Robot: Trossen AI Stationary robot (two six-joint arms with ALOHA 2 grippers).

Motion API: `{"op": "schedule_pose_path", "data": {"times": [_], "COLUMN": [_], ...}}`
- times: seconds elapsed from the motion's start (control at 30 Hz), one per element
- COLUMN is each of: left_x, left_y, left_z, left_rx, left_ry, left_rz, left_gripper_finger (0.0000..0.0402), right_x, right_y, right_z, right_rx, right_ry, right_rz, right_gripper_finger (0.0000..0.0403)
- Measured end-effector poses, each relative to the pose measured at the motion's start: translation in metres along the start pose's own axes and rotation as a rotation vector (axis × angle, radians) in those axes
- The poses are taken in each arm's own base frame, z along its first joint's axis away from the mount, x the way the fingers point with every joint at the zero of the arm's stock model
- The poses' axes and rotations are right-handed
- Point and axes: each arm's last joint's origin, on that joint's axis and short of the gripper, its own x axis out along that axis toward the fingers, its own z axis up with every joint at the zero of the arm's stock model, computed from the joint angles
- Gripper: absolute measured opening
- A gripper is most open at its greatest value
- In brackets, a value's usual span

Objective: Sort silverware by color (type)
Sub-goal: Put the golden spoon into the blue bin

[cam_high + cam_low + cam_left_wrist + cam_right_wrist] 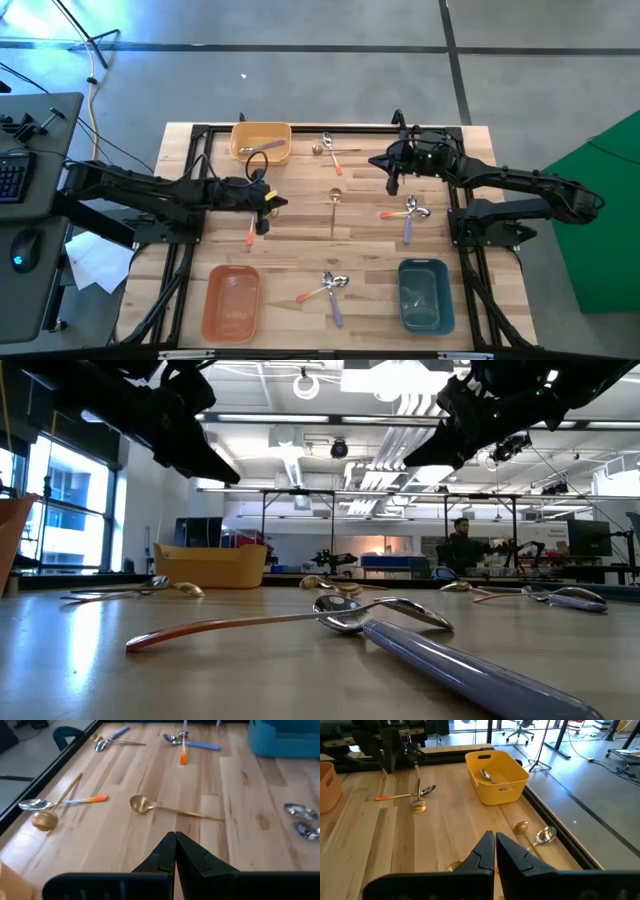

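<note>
Spoons lie flat on the wooden table in small groups. A gold spoon (170, 810) lies just ahead of my left gripper (175, 851), which is shut, holds nothing and hangs above the table's left middle (282, 203). An orange-handled spoon (400, 796) and a gold one (418, 795) lie under it. My right gripper (494, 851) is shut and holds nothing, above the far right (378, 162). Ahead of it, a gold spoon (521, 828) and a silver spoon (545, 835) lie by the far edge. The yellow bin (495, 782) holds a spoon (487, 775).
An orange bin (232, 300) stands near left and a blue bin (425, 293) near right. Crossed spoons (410, 212) lie between them (330, 287) and below the right arm. A black frame (200, 130) borders the table. A person (462, 540) sits far off in the room.
</note>
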Motion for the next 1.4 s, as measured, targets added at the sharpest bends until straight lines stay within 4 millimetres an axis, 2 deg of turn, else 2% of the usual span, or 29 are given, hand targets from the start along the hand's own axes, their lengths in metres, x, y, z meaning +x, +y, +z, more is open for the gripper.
{"op": "schedule_pose_path", "data": {"times": [0.17,0.3,0.57,0.77,0.93,1.2,1.4], "left_x": [0.001,0.0,-0.006,-0.014,-0.02,-0.033,-0.031], "left_y": [-0.003,-0.01,-0.026,-0.038,-0.053,-0.066,-0.067], "left_z": [0.006,0.006,0.014,0.02,0.015,-0.004,-0.013], "left_rx": [-0.02,0.002,0.063,0.068,0.106,0.022,0.022], "left_ry": [0.017,0.073,0.161,0.213,0.243,0.428,0.473], "left_rz": [-0.057,-0.086,-0.124,-0.156,-0.2,-0.202,-0.047], "left_gripper_finger": [0.0007,0.0032,0.0086,0.0098,0.009,0.0098,0.013], "right_x": [0.002,0.006,0.02,0.02,0.02,0.02,0.02], "right_y": [-0.002,0.0,0.01,0.013,0.013,0.013,0.013], "right_z": [0.002,-0.002,-0.007,-0.004,-0.003,-0.002,0.0], "right_rx": [0.025,0.051,-0.012,-0.053,-0.079,-0.09,-0.103], "right_ry": [-0.02,0.013,0.031,0.006,-0.011,-0.014,-0.036], "right_rz": [-0.052,-0.047,0.001,0.012,0.01,0.009,0.006], "right_gripper_finger": [0.0,0.0,0.0,0.0,0.0,0.0,0.0]}}
